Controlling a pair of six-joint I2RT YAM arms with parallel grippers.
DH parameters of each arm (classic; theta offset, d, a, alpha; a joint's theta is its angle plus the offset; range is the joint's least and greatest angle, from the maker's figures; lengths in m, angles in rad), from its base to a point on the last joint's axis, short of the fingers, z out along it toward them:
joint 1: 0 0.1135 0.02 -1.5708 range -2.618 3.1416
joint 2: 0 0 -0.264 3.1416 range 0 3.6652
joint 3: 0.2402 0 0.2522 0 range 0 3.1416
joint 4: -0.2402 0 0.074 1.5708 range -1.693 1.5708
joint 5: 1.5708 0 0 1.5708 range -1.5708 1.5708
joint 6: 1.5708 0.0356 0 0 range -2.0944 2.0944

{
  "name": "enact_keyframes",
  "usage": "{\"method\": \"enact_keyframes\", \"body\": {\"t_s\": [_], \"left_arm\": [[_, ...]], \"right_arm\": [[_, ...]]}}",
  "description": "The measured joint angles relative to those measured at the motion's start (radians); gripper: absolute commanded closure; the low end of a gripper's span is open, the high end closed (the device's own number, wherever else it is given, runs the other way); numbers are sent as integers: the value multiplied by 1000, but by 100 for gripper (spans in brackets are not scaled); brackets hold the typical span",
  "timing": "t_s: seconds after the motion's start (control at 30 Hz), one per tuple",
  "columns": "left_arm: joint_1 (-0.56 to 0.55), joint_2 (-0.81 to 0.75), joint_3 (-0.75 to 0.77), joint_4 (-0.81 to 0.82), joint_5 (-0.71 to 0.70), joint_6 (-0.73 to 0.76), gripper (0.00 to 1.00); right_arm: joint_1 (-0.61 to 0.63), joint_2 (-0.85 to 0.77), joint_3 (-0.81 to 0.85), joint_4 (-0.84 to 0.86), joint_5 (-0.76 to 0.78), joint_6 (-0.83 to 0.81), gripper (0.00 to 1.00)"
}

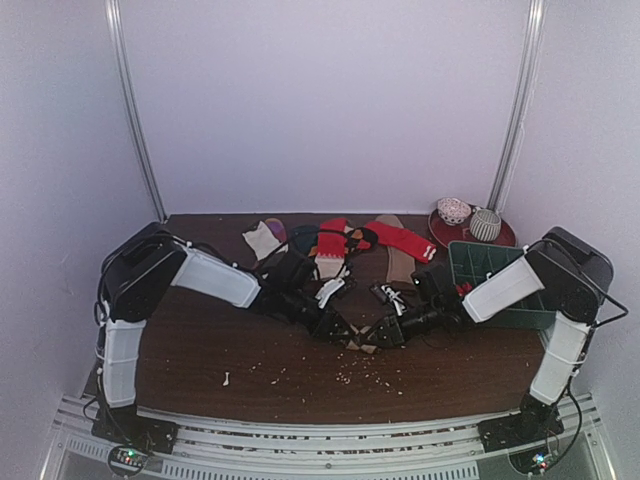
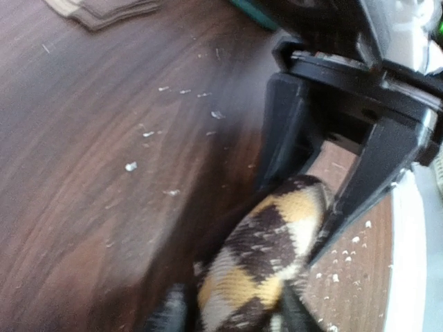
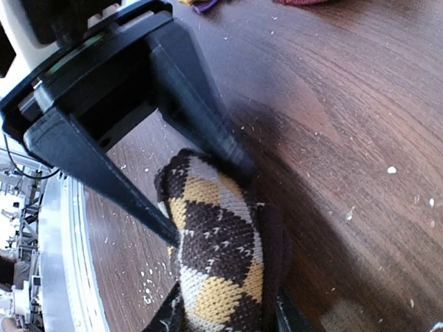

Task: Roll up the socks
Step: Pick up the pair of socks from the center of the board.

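- Top view: The left gripper (image 1: 350, 333) and right gripper (image 1: 387, 330) met tip to tip over the middle of the table (image 1: 200, 350). The argyle sock (image 1: 366, 345) was a small dark bundle between them, and the finger spread was too small to read here. The red sock (image 1: 405, 240) lay flat near the far edge among other socks (image 1: 262, 240), well apart from both grippers. A green bin (image 1: 480, 268) sat at the right, just beside a dark red plate (image 1: 440, 237) bearing two balls (image 1: 453, 210). Pale crumbs (image 1: 350, 378) dotted the near wood.
- Left wrist view: The argyle sock (image 2: 263, 263) rose from between the left gripper's fingers (image 2: 173, 315), which flanked it at the bottom edge. Whether they pressed it or merely stood beside it could not be told. The right gripper (image 2: 296, 220) straddled the sock's far end, a finger against each side, pinching it. A tan sock (image 2: 97, 10) lay at the top left.
- Right wrist view: The argyle sock (image 3: 214, 256) filled the gap between the right gripper's fingers (image 3: 287, 319), which squeezed it. The left gripper (image 3: 208, 206) faced it, its parted fingers (image 3: 194, 117) standing on either side of the sock's other end, just above the table (image 3: 346, 104).
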Motion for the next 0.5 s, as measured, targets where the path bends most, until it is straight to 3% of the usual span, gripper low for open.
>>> {"method": "enact_keyframes", "body": {"t_s": [0.07,0.27,0.5], "left_arm": [[-1,-17,0,-23,-48,1,5],[16,-132,-25,-146,-224,12,2],[40,-385,-62,-180,-409,21,2]], "right_arm": [[3,-19,-11,6,29,16,100],[-15,-131,-38,-61,133,51,100],[-76,-443,-39,-239,341,99,100]]}}
